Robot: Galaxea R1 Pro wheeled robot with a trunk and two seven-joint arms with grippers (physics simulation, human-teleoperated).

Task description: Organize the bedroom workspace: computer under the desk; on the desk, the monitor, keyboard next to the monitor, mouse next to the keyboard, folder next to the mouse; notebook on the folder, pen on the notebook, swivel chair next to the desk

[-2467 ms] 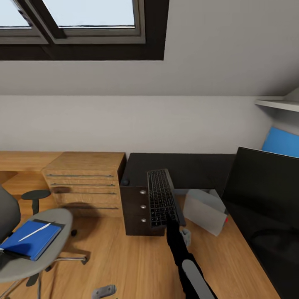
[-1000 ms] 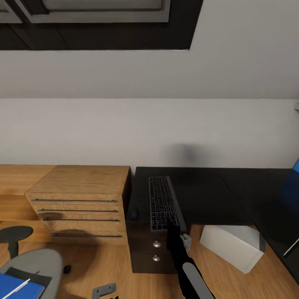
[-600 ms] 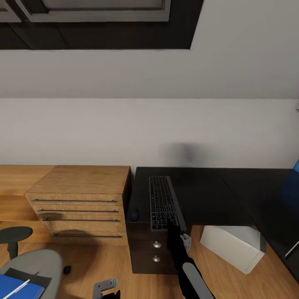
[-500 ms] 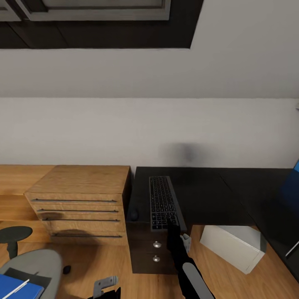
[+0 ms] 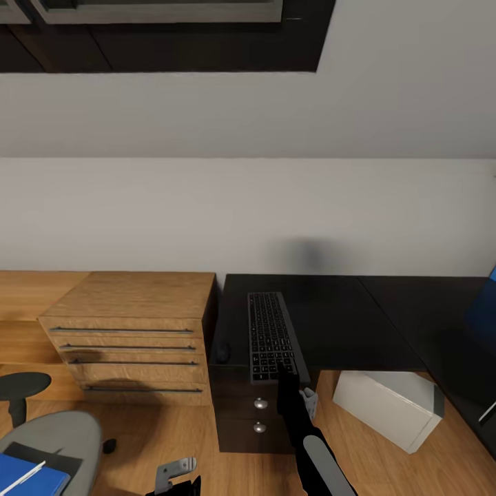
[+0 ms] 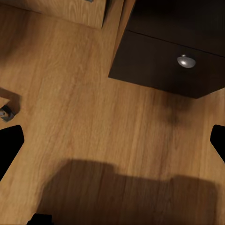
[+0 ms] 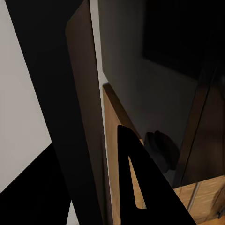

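Keyboard (image 5: pixel 271 337) in the air above desk's front edge, gripped by right hand (image 5: pixel 284 375)

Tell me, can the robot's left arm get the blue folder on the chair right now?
Probably yes. The left gripper hangs low over the floor, open and empty, and the blue folder lies on the chair seat just beside it, with a pen on top and nothing between.

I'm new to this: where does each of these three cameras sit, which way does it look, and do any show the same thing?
Head view: up on the robot's head, facing the wall over the desk; right arm shut on the keyboard.
Left wrist view: on the left arm, looking down at the wood floor; dark jaw tips at both edges.
Right wrist view: on the right arm, along the keyboard's edge.
Shared: the dark drawer unit, with its knob, in head and left wrist views.
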